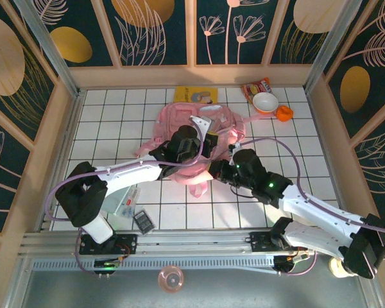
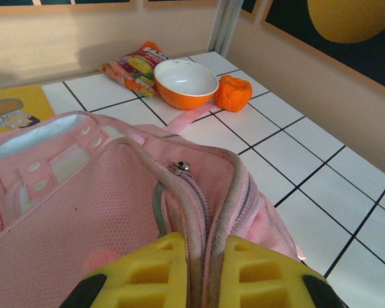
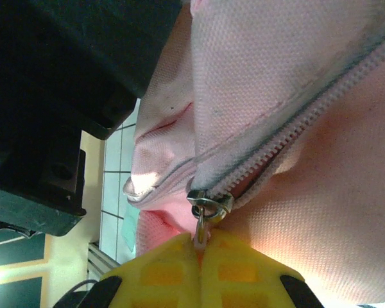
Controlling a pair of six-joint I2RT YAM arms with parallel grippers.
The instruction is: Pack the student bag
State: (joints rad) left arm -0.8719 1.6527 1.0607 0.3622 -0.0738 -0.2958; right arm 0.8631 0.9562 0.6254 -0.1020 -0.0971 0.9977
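Top view: the bag [image 1: 191, 122] lies just above centre frame.

Left wrist: the left gripper [image 2: 202, 276], bottom centre, is clamped on the bag's zip seam, below a slider [image 2: 179, 169].

Right wrist: the right gripper [image 3: 202, 266], bottom centre, pinches the pull [image 3: 201, 232].

The step looks like unzipping, with the left side bracing. The next move calls for a steady draw along the teeth, without letting the pull slip.

Brightly, evenly lit from above; softly shadowed around the student bag [image 1: 179, 115]; slightly blurred close against its fabric.
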